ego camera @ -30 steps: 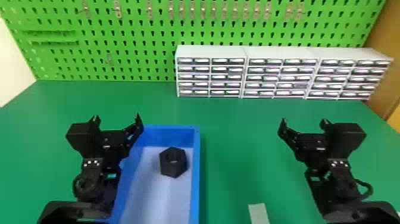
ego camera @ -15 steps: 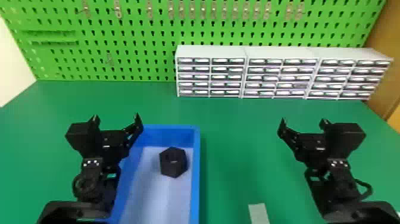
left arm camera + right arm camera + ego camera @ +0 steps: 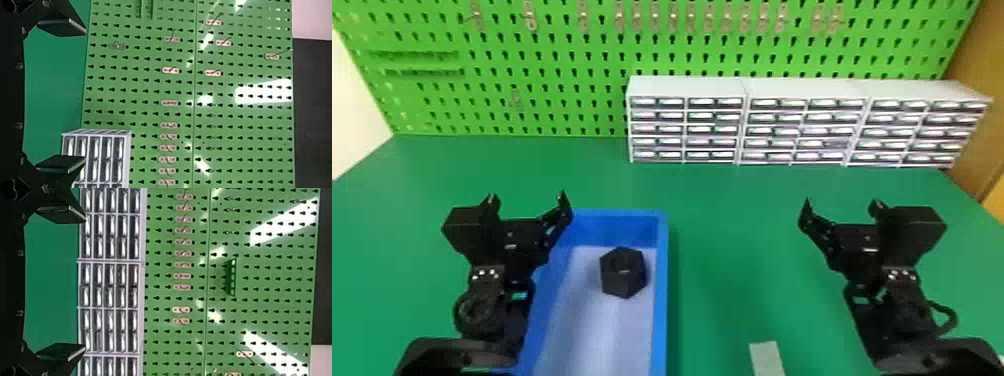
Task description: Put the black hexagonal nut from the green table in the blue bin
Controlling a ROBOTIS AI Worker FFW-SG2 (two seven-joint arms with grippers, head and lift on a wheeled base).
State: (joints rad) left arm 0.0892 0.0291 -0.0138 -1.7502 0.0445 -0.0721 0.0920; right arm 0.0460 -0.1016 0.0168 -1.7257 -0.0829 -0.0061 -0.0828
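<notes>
Lower left of the head view, the left gripper and its arm mask part of the blue bin, and the bottom edge slices it off! Bottom centre-right, a pale strip gets clipped too; upper right, the drawers' contents are blurred!

Left gripper, black: fingers stand wide apart. Right gripper, black: likewise spread. Both arms extend forward.

The black six-sided nut lies inside the blue bin, on its pale floor, nearer the far end and the right wall. The bin is open-topped and rectangular, with the green table under and around it.
</notes>
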